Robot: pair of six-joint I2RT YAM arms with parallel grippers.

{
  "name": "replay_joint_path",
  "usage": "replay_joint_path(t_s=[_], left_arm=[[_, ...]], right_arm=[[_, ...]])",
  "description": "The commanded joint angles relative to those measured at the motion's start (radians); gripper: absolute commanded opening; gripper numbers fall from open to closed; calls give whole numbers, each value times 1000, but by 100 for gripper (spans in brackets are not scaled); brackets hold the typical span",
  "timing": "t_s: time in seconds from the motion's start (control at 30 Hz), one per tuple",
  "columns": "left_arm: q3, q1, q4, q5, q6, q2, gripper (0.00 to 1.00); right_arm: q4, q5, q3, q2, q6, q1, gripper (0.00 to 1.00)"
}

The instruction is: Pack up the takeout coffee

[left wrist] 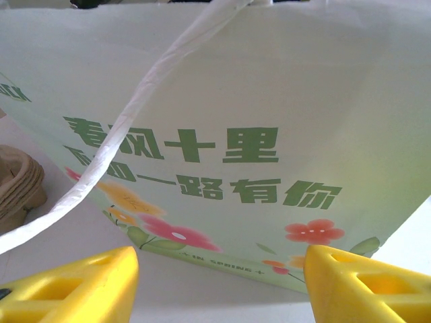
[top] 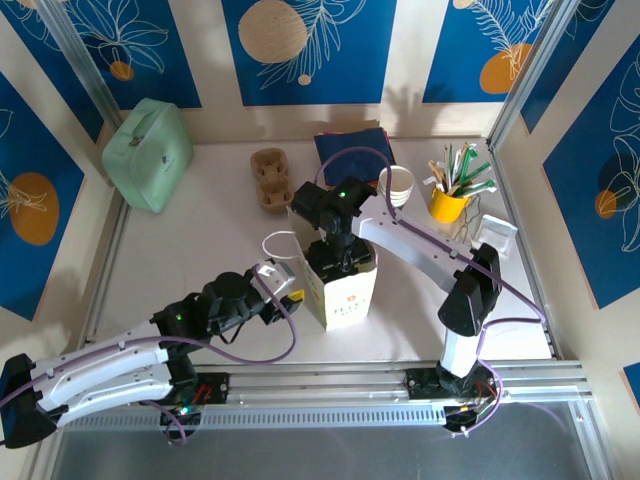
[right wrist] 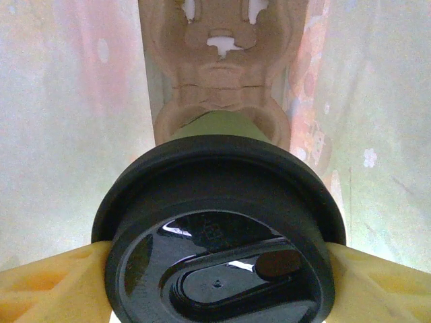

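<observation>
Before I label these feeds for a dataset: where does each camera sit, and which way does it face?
Top external: above and behind the bases, looking down on the table; left arm, right arm show, right gripper dipped into the paper bag.
Left wrist: on the left arm, facing the bag's printed side; left gripper open, yellow fingertips at the bottom edge.
Right wrist: inside the bag, looking down past the takeout coffee clamped between its yellow fingers.
Shared: all three see the bag.

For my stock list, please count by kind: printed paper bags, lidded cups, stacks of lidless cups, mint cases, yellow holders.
Printed paper bag: 1
Lidded cup: 1
Stack of lidless cups: 1
Mint case: 1
Yellow holder: 1
Total: 5
</observation>
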Motion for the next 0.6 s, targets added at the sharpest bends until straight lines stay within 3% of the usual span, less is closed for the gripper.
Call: replay_joint_path(t_s=[0.0, 0.57], left_arm=[[-2, -7, 22, -14, 2, -6, 66], [2, -7, 12, -23, 10, -13, 66]], right_arm=[[-35, -10, -12, 11, 16, 11, 72], [-25, -11, -9, 9, 21, 15, 72]])
